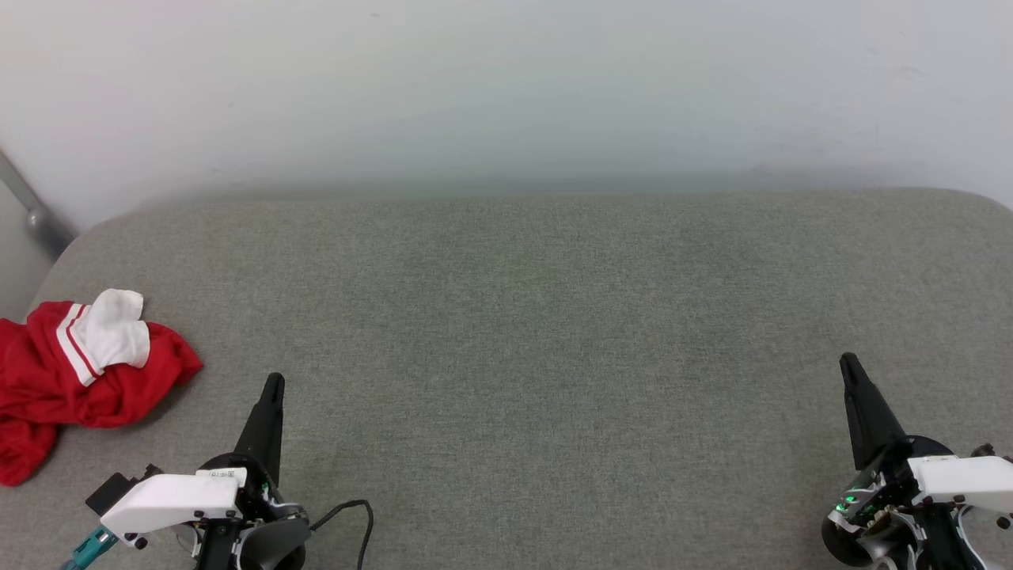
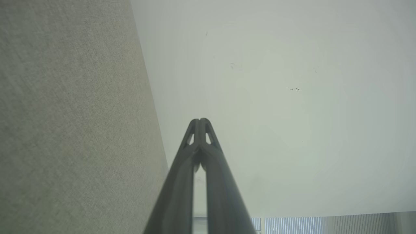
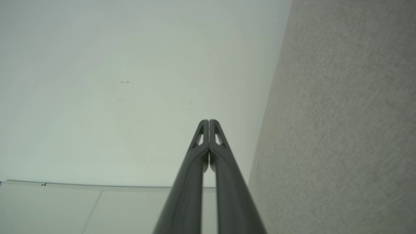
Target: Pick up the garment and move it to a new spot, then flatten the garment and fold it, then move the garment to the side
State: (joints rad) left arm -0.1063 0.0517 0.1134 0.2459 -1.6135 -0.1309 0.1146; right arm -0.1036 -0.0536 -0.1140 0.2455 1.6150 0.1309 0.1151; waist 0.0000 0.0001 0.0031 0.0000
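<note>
The garment (image 1: 55, 380) lies crumpled at the far left edge of the grey cushioned surface (image 1: 538, 332): red cloth with one white sleeve and red-and-white stripes on top, its lettering hidden. My left gripper (image 1: 273, 382) sits at the lower left, a short way right of the garment and apart from it, shut with nothing in it. In the left wrist view its fingertips (image 2: 200, 122) meet in front of the wall. My right gripper (image 1: 848, 362) is at the lower right, far from the garment, also shut and empty, its fingertips (image 3: 209, 122) pressed together.
A pale wall (image 1: 506, 87) rises behind the surface's back edge. A grey metal bar (image 1: 32, 210) slants down at the far left, beyond the surface's rounded corner. A black cable (image 1: 352, 514) loops beside the left wrist.
</note>
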